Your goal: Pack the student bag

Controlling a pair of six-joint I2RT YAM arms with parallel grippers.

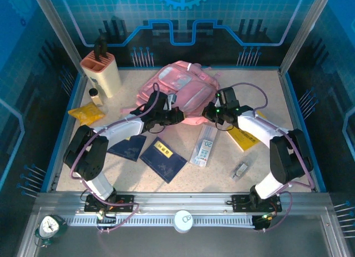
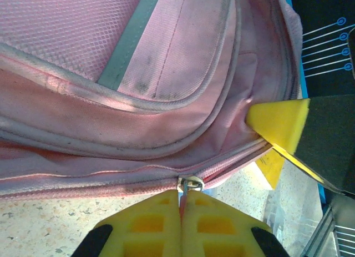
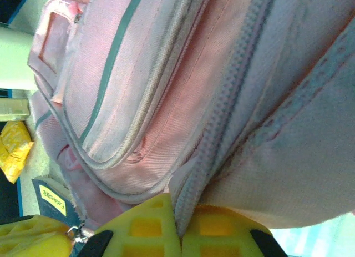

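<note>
With the large pink fabric backpack (image 1: 180, 90) lying on the tabletop (image 1: 194, 182), our left claw (image 2: 182, 204) closed on its metal zip pull (image 2: 191, 183) and right claw (image 3: 178, 212) clamped on its zip edge (image 3: 208, 151), we judged unzipping needed a steady pull next.

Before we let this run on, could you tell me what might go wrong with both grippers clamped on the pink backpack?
The left gripper pinches only the small zip pull at its fingertips; it may slip free when pulled.
The right gripper clamps the student bag by its zip seam; a hard pull could drag the bag onto the clear packet.
The grippers sit close together and might collide.
</note>
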